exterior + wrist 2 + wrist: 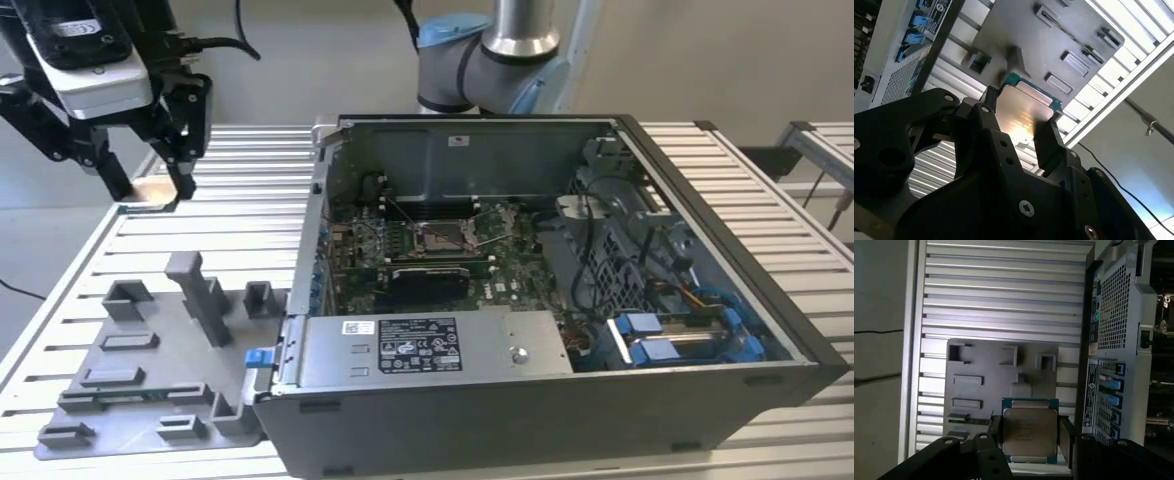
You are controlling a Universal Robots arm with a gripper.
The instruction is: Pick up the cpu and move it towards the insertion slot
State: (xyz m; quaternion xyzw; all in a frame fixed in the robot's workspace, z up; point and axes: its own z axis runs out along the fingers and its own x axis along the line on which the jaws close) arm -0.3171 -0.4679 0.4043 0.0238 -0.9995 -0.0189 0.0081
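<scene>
— Holding anything?
— Yes: clamped on the cpu (1030, 432), fingers (1066, 436) closed against two opposite edges, plain in both wrist views.
— Where, from the computer case (534, 400)?
— Outside it, past its wall on the exterior view's left, up in the gripper (150, 192) above the tabletop (254, 190).
— And the insertion slot (441, 237)?
— Inside the case, mid-board, well apart from the cpu. Grey tray (147, 340) just beside the case.

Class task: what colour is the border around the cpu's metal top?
Teal-green, around the silvery top of the cpu; best seen in the first wrist view.
</scene>
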